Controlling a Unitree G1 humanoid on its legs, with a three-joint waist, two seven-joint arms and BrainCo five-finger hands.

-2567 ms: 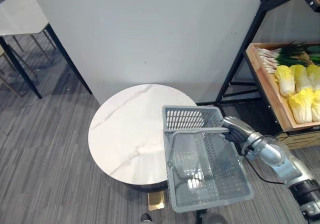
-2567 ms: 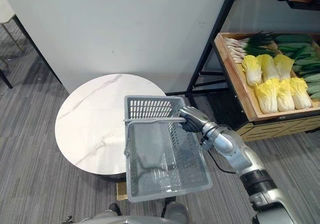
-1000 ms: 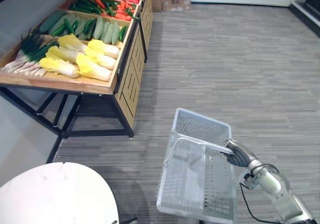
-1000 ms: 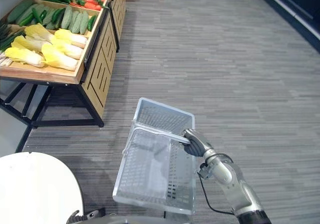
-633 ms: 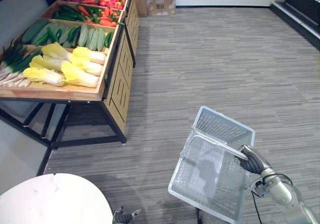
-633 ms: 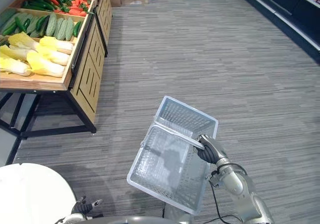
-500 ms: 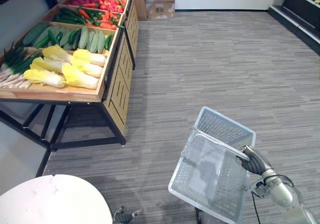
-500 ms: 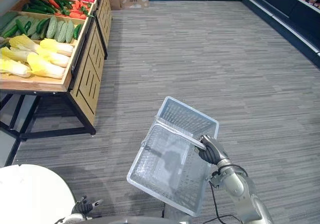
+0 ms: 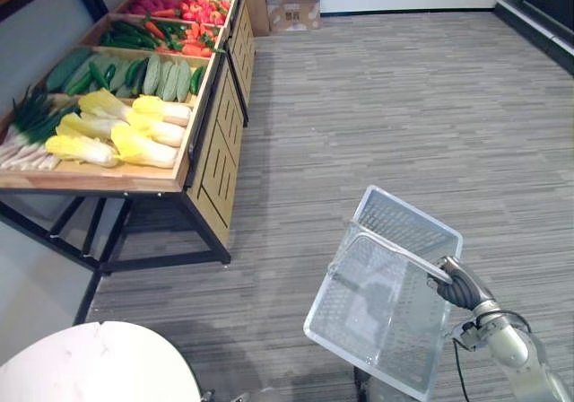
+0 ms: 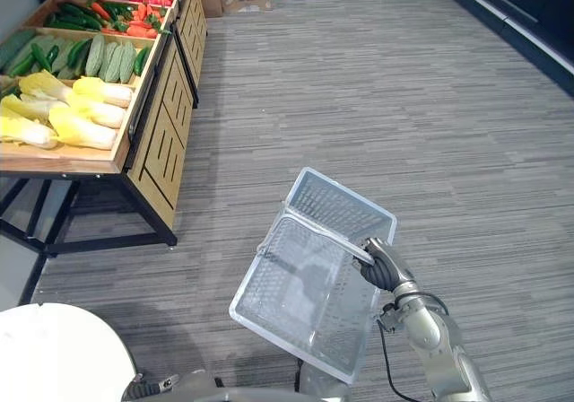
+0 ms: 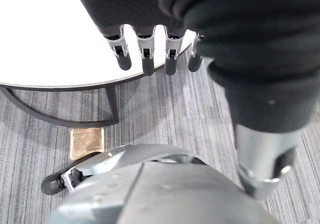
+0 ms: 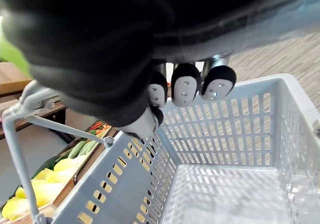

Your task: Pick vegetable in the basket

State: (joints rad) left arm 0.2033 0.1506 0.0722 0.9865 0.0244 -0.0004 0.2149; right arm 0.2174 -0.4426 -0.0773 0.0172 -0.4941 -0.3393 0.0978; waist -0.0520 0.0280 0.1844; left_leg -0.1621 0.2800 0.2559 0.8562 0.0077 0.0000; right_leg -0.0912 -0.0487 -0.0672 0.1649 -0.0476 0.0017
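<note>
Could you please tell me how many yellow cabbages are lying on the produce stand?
6 cabbages, all in the stand's nearest wooden tray, in three pairs: back, middle, front. They overlap, so another could be hidden.

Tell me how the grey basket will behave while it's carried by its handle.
Probably light and stiff: the basket is empty, slotted plastic and holds its shape. It hangs tilted from the thin handle in the right hand, so it will likely swing. Loaded off-centre, it may tip further.
</note>
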